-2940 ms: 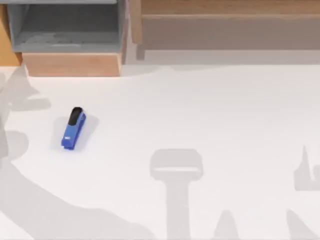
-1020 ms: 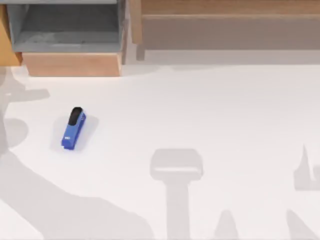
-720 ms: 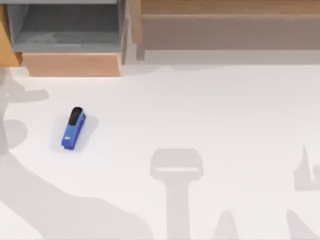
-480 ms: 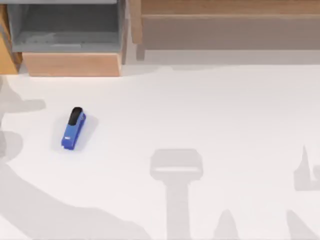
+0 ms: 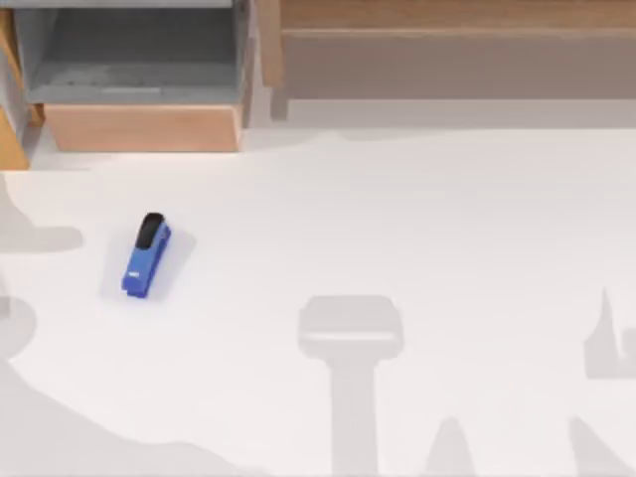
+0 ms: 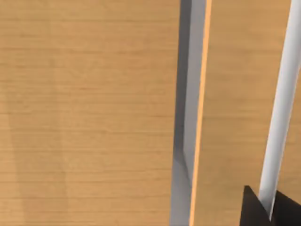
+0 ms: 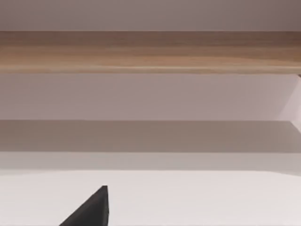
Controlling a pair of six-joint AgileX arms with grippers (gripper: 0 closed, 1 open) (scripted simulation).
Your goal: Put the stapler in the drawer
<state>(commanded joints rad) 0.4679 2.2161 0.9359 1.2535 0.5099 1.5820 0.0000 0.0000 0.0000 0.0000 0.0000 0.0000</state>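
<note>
Stapler (image 5: 146, 255) lies alone on the white tabletop (image 5: 417, 219), toward the left and well short of the drawer (image 5: 139, 127), which stands open at the far left with its grey floor bare. Neither arm's fingers can be judged apart or together; the left wrist view faces wood panelling, probably the cabinet by the drawer. A good pickup would come straight down over the blue body, closing across its narrow width.
</note>
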